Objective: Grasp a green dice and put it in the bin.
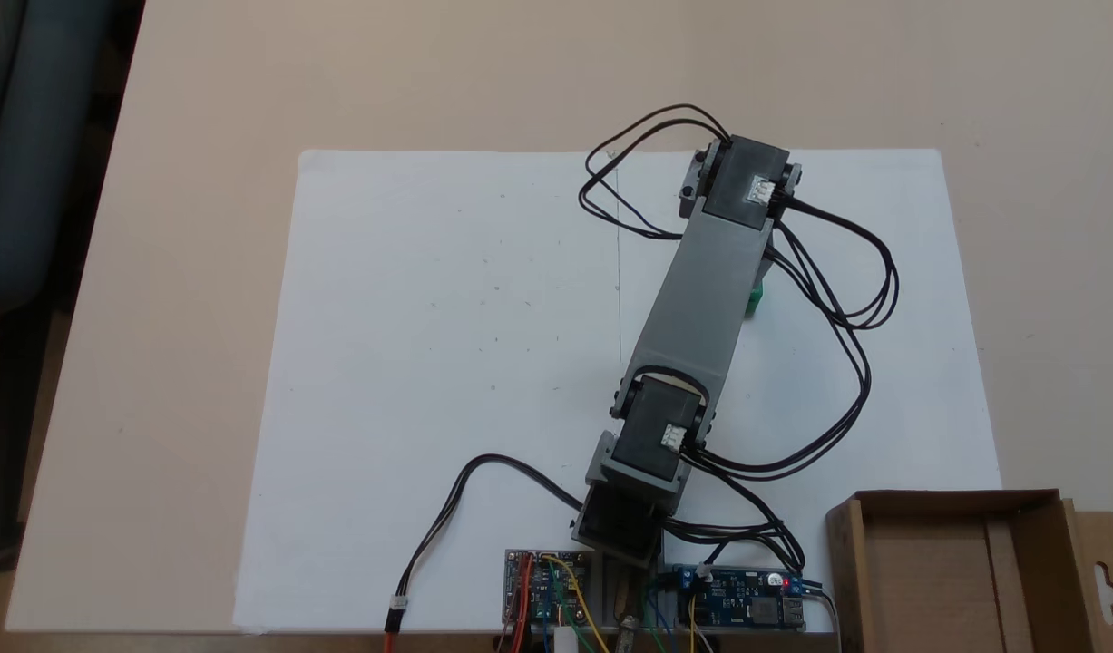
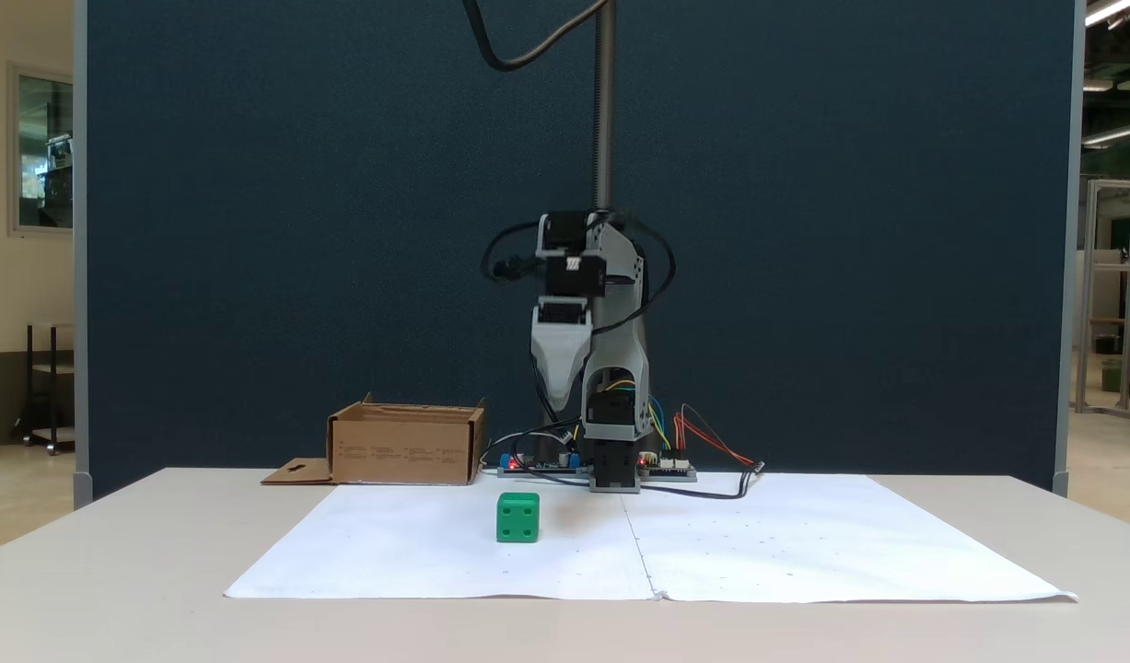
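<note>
The green dice (image 2: 518, 517) sits on the white paper sheet (image 2: 436, 552), left of the sheet's centre fold in a fixed view. From above, only a sliver of the green dice (image 1: 754, 299) shows beside the grey forearm, which covers the rest. My gripper (image 2: 561, 410) hangs pointing down, well above the table and behind the dice. Its jaws overlap as one tapered grey tip, so its state does not show. The brown cardboard bin (image 2: 406, 447) stands left of the arm's base; from above, the bin (image 1: 1019, 580) is at the bottom right, with nothing in it.
Circuit boards (image 1: 556, 589) and loose black cables (image 1: 846, 308) lie around the arm's base. The bin's flap (image 2: 297, 471) lies flat on the table. A dark blue partition (image 2: 251, 230) stands behind the table. A chair (image 1: 30, 181) is off the table's left edge.
</note>
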